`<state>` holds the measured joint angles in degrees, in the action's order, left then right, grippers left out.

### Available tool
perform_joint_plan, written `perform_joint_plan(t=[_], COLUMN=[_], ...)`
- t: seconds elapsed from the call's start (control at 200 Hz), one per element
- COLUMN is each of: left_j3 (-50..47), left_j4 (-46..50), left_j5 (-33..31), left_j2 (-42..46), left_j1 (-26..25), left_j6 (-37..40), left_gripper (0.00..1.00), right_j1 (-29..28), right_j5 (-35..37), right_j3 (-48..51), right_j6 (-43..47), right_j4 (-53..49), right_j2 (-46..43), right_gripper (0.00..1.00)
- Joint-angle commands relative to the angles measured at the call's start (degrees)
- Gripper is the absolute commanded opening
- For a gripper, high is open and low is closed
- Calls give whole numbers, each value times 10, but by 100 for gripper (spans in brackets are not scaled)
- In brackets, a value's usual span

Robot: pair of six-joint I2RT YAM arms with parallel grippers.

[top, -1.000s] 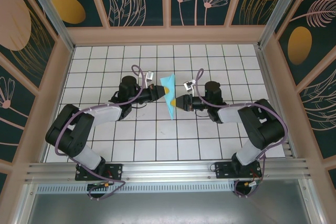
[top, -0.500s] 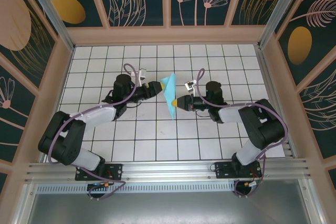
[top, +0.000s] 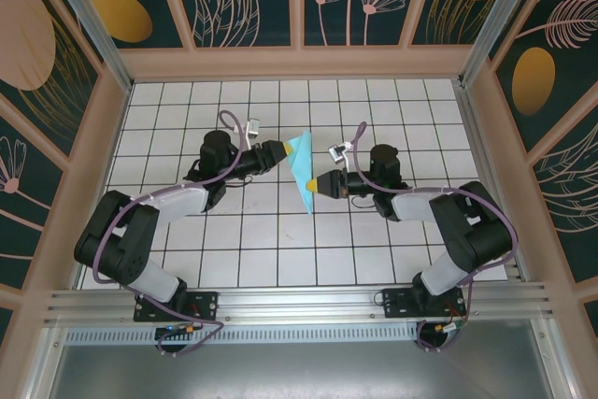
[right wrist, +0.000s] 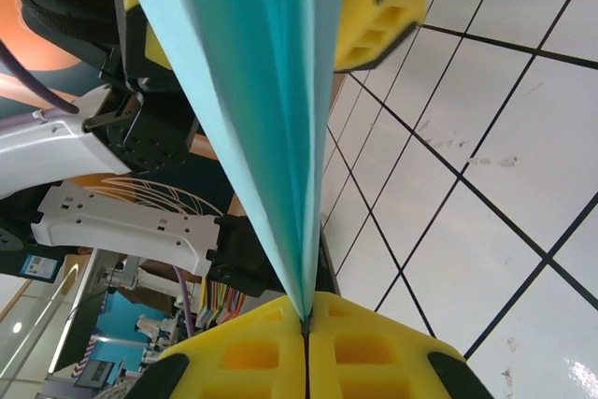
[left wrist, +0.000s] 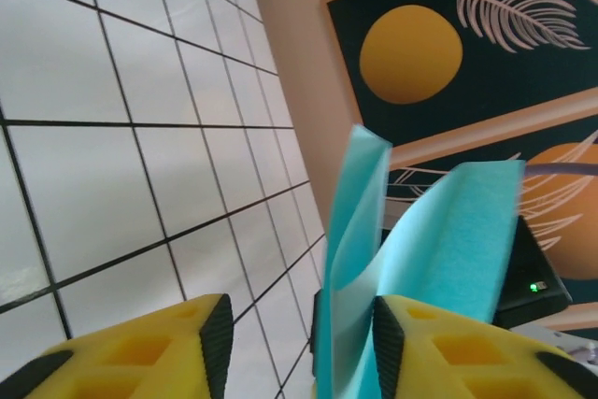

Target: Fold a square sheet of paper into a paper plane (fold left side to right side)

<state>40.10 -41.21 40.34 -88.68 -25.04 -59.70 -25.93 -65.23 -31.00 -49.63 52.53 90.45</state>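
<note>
Thin, creased turquoise paper plane tapers to a point; right wrist view shows the right gripper pinching its edge, left wrist view the left gripper spread

Plain light-turquoise folded paper plane; yellow-tipped black left gripper and right gripper; white tabletop gridded black.
</note>
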Motion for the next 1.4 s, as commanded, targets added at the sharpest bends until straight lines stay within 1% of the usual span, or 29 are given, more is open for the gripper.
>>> perform_joint_plan(t=[0.0,0.095,0.16,0.185,0.215,0.275,0.325,0.395,0.4,0.45,0.5,0.55,0.596,0.651,0.711,0.771,0.906,0.971,1.131,1.256,1.396], left_j3=[8,8,6,7,8,15,27,38,39,46,54,67,75,80,79,77,78,77,78,90,116], left_j4=[-34,-24,-11,-1,15,66,133,213,218,267,318,368,396,415,419,418,404,399,397,417,445], left_j5=[24,21,14,9,0,-25,-57,-107,-112,-144,-176,-205,-225,-247,-268,-285,-290,-285,-279,-283,-263], left_j2=[2,2,4,7,11,21,33,50,51,63,71,73,73,72,73,70,58,49,37,21,-12], left_j1=[3,3,3,3,3,4,3,3,3,3,2,1,-3,-8,-13,-17,-25,-26,-26,-26,-26], left_j6=[-1,4,10,15,21,40,58,73,73,73,66,61,55,36,7,-19,-61,-74,-103,-121,-134], left_gripper=[33,18,8,6,5,3,0,0,0,0,0,0,0,0,0,0,0,0,0,0,0], right_j1=[-5,-8,-6,-2,1,13,24,37,39,43,38,27,8,-36,-83,-127,-220,-257,-306,-316,-316], right_j5=[-22,-21,-22,-22,-19,-4,22,51,58,101,173,252,323,411,482,538,650,685,710,711,697], right_j3=[-4,-9,-12,-13,-15,-20,-29,-33,-33,-45,-67,-92,-112,-133,-146,-155,-178,-186,-191,-204,-227], right_j6=[13,15,25,32,46,89,134,171,176,209,252,281,296,305,299,283,268,272,278,288,303], right_j4=[12,4,-15,-28,-48,-121,-202,-271,-279,-347,-434,-510,-555,-589,-599,-593,-583,-579,-558,-557,-562], right_j2=[-3,5,5,2,-5,-25,-47,-77,-82,-103,-119,-127,-132,-135,-136,-134,-123,-113,-82,-44,-5], right_gripper=[8,11,14,17,22,32,42,51,53,58,61,60,58,57,54,52,50,48,46,46,45])
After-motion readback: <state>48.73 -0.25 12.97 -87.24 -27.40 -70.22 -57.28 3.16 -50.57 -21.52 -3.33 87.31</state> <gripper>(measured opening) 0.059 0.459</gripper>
